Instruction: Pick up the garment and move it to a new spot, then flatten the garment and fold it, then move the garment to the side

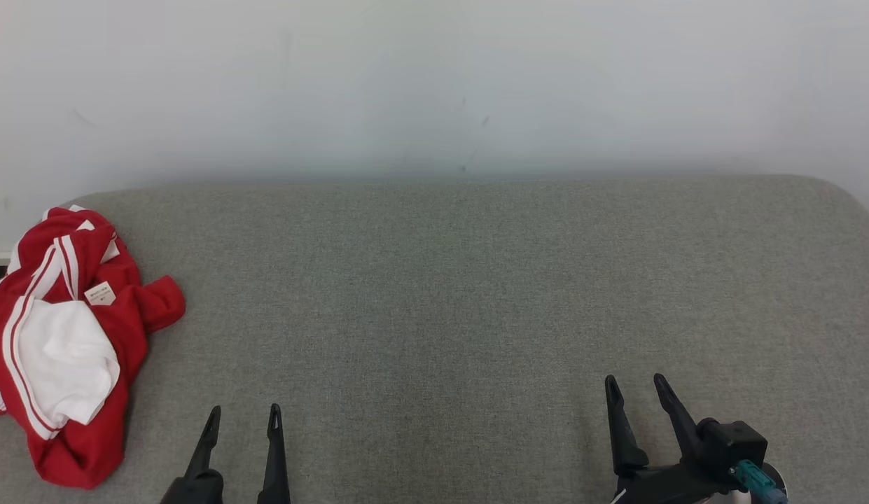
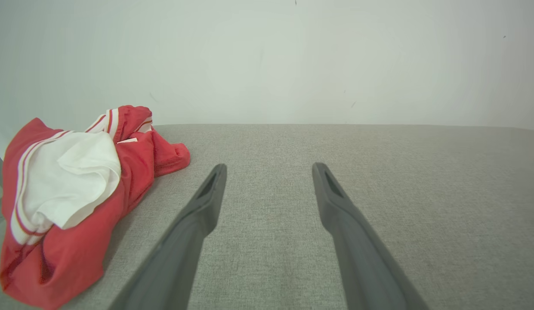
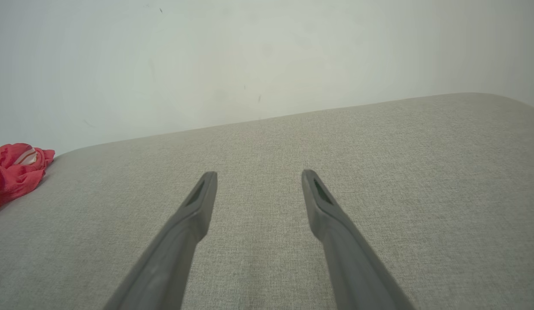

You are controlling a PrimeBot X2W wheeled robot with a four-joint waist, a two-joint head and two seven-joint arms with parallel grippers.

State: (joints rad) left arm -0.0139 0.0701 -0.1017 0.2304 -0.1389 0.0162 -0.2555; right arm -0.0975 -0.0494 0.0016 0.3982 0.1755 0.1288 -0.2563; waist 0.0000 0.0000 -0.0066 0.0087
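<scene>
The garment [image 1: 70,343] is a crumpled red piece with white stripes and a white inner part, lying in a heap at the far left of the grey cushioned surface [image 1: 441,294]. In the left wrist view the garment [image 2: 73,202] lies left of my fingers, apart from them. A red corner of the garment [image 3: 15,170] shows at the right wrist view's left edge. My left gripper [image 1: 244,416] stands open at the lower left, just right of the heap, with nothing between its fingers. My right gripper [image 1: 636,385] stands open at the lower right, far from the garment.
A pale wall [image 1: 434,84] rises straight behind the surface's back edge. The surface's right back corner [image 1: 840,192] is rounded. The garment lies close to the surface's left edge.
</scene>
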